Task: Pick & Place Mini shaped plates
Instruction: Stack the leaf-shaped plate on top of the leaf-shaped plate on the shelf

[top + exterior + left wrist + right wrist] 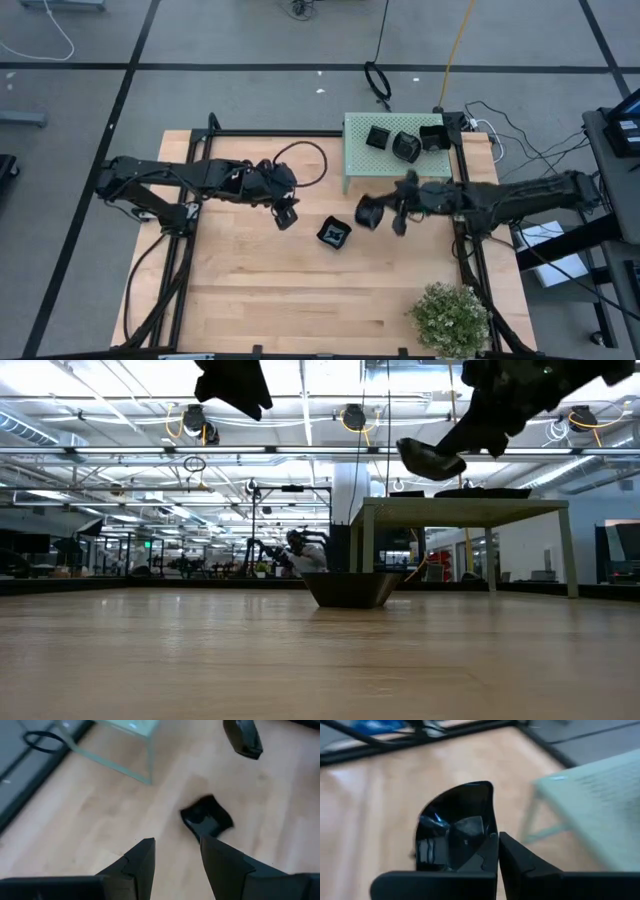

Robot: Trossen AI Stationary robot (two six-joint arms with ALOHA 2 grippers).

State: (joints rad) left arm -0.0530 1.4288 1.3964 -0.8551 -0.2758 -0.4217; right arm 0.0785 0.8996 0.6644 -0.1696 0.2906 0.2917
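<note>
A glossy black square mini plate [334, 233] rests on its base on the wooden table, also visible in the low view [352, 588] and the left wrist view [206, 816]. My left gripper [286, 216] hovers open above the table, just left of that plate [177, 855]. My right gripper [388, 212] is raised over the table, right of the plate, and is shut on a rounded black mini plate [368, 212]. Three more black plates [404, 143] lie on top of the pale green perforated box [372, 160]. My right gripper [498, 845] pinches the rounded plate by its rim [490, 827], one finger [482, 860] inside the hollow and the other [522, 862] outside. The plate is lifted clear of the table and hangs tilted off the fingertips [430, 458].
The green box stands on legs at the table's far right [460, 510], close behind the right gripper. A potted green plant [450, 315] sits at the near right corner. Bare wood [270, 290] spreads across the near and left parts of the table.
</note>
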